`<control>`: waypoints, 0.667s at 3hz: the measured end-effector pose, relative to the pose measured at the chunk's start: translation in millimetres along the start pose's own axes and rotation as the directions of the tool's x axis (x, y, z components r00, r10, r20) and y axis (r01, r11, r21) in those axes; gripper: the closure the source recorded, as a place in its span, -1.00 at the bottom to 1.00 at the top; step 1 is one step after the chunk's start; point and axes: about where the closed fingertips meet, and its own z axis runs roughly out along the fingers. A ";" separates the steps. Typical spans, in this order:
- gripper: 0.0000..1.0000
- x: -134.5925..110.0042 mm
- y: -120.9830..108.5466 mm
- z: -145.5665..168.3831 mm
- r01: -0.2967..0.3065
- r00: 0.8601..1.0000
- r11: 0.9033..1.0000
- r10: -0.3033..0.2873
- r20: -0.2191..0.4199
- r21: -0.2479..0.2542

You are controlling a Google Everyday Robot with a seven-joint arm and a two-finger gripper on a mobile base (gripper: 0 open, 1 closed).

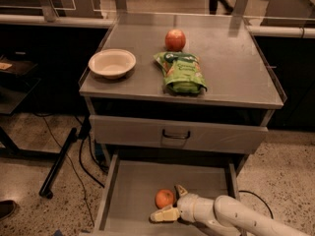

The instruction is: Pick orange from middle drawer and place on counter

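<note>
The flat brushed-steel grey counter (241,77) carried a shallow cream bowl (112,63) at its left, a round red apple-like fruit (175,40) towards the back middle, and a crumpled green snack bag (183,73) just in front of that fruit. Below a shut grey drawer front (221,139), the wide grey metal middle drawer (130,186) stood pulled out. In it, near the front, lay the small round orange (165,198). The white two-finger gripper (166,203) reached in from the right, its fingers spread, one behind the orange and one before it.
</note>
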 end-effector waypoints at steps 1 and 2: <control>-1.00 -1.2 -5.6 5.1 -0.018 1.000 1.000 0.018 0.023 0.008; -1.00 2.2 -7.8 6.2 -0.043 0.999 0.999 0.042 0.034 0.019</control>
